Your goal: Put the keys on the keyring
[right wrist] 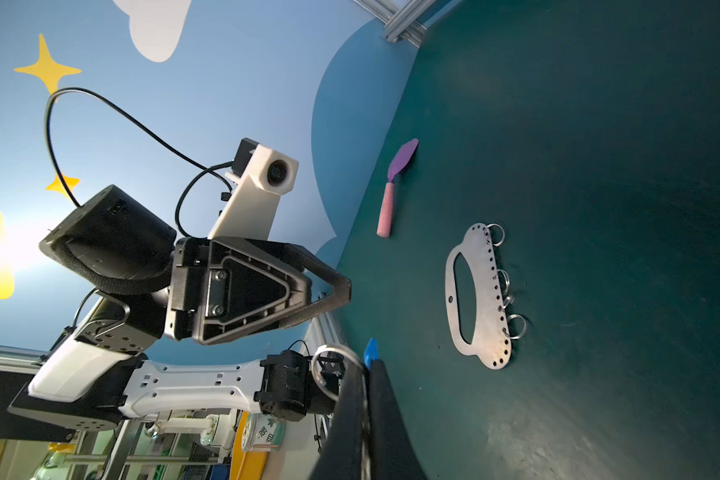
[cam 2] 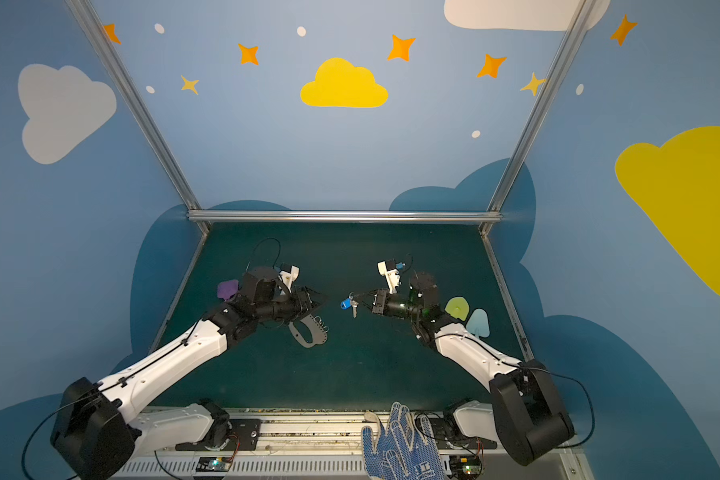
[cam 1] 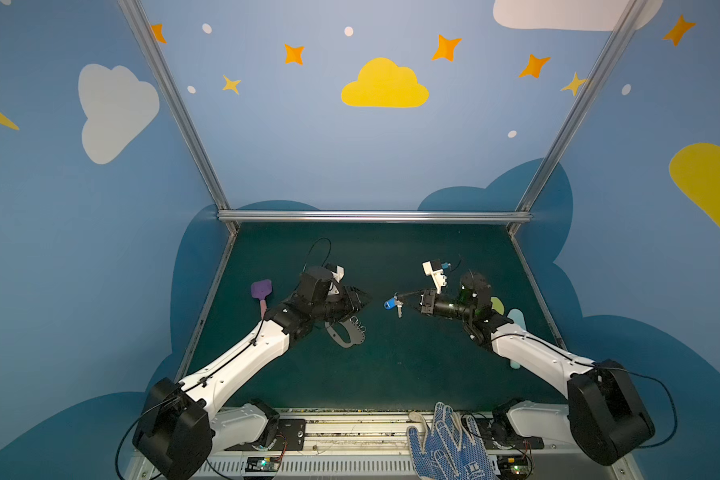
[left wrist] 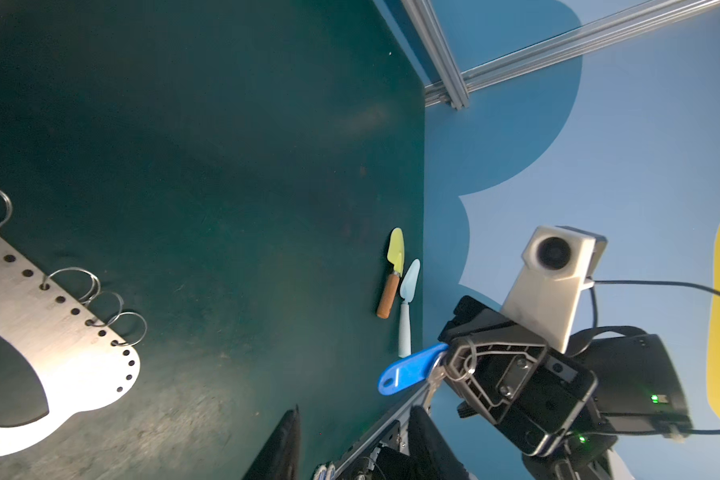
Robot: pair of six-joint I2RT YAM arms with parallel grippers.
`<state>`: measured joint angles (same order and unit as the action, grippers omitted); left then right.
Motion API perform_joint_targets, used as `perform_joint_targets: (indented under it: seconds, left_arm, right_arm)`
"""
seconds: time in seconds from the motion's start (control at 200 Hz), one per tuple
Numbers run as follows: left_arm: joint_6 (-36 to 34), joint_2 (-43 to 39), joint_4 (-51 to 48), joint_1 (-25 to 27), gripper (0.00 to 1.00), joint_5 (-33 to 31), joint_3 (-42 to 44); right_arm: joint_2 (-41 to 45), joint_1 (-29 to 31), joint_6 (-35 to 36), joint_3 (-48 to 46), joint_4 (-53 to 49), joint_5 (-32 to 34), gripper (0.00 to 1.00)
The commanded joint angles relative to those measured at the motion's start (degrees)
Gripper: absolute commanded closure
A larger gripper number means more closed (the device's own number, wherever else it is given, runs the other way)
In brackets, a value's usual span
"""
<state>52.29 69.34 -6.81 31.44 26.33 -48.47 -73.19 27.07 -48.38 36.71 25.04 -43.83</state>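
Light is bright and fairly even — glare bleaches the keyring (left wrist: 59, 345) end beside the left gripper (left wrist: 356, 419), the right gripper (right wrist: 364, 370) blurs at its own lens, and both top views bow at their edges.

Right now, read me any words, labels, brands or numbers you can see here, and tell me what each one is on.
Nothing reads clearly enough to quote.
On the blue dotted glove: a dark printed logo near the cuff, too blurred to read.
On the pale container beyond the table: dark characters, too small to read.
On the blue key tag: no lettering shows.
On the keyring plate: no legible marking.
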Motion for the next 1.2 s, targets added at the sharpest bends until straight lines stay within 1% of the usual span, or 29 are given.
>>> perform_joint_targets:
  seconds: [0.0, 0.08, 0.225, 0.431, 0.536, 0.666, 0.786, 0.856, 0.961, 1.061, 1.197]
  left_arm:
    - [-0.7, 1.0, 2.8, 0.1, 0.58, 1.7, 0.4]
    - [-0.7, 2.6, 3.7, 0.5, 0.57, 2.7, -0.2]
    - [-1.0, 5.5, 6.4, 1.7, 0.54, 5.1, -1.8]
    - [-1.7, 9.9, 7.1, 3.7, 0.54, 6.1, -4.3]
    - [-0.6, 11.7, 9.1, 4.3, 0.54, 7.0, -4.2]
    - [0.0, 13.2, 10.6, 5.0, 0.56, 7.9, -4.7]
    - [0.4, 14.4, 11.2, 5.9, 0.57, 8.3, -5.1]
    - [0.4, 14.9, 11.4, 6.0, 0.57, 8.5, -5.0]
    - [-0.2, 14.6, 10.0, 5.9, 0.56, 6.6, -4.5]
    - [-1.0, 12.4, 7.6, 4.4, 0.54, 4.0, -3.3]
    - [-2.0, 8.3, 2.1, 2.0, 0.5, -1.6, -1.1]
  right_arm:
    - [1.8, -0.3, 2.1, 0.2, -3.4, 1.7, 1.0]
    - [2.4, -0.3, 1.8, 0.0, -2.9, 1.5, 1.0]
    - [3.0, -0.1, 1.8, -0.1, -2.9, 1.7, 1.0]
    - [2.3, 0.7, 0.9, -0.3, -0.4, 0.9, 1.0]
    - [2.1, 1.0, 0.4, -0.1, 0.2, 0.7, 1.0]
    - [1.9, 1.2, 0.3, -0.2, 0.4, 0.9, 1.0]
    - [1.7, 1.3, -1.1, -0.9, 3.4, 1.0, 1.0]
    - [1.9, 1.3, -0.6, -0.7, 2.2, 1.8, 1.0]
    - [2.2, 1.2, 0.4, -0.4, 0.4, 2.3, 1.0]
    - [3.0, 0.8, 2.9, -0.1, -3.8, 3.8, 1.0]
    - [4.4, -0.3, 4.8, -1.1, -6.8, 5.2, 1.0]
